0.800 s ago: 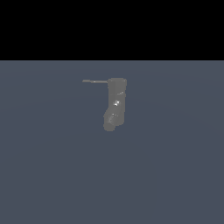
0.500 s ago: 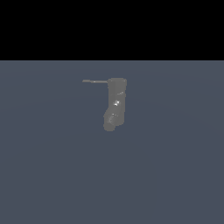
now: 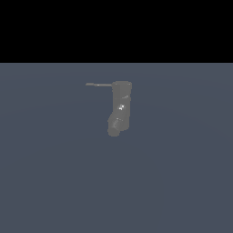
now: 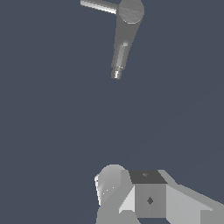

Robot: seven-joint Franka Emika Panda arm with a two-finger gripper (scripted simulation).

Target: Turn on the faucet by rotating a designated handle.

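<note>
Nothing moved: faucet (image 3: 119,108), handle (image 3: 98,84) unchanged. Only wrist view shows hand (image 4: 144,197); grip state indiscernible.

Up in the exterior view there's no arm to be seen at all, so nothing there tells how the pincer stands. In the wrist view the pincer (image 4: 151,199) runs off the picture's edge, a pale blocky mass with its fingertips hard to pick out; open or closed, can't call it. The faucet (image 4: 129,13) is clipped by the opposite edge at its round cap, and the handle (image 4: 98,5) grazes that same edge. The faucet's (image 3: 120,107) base and its white glints are too small to read.
</note>
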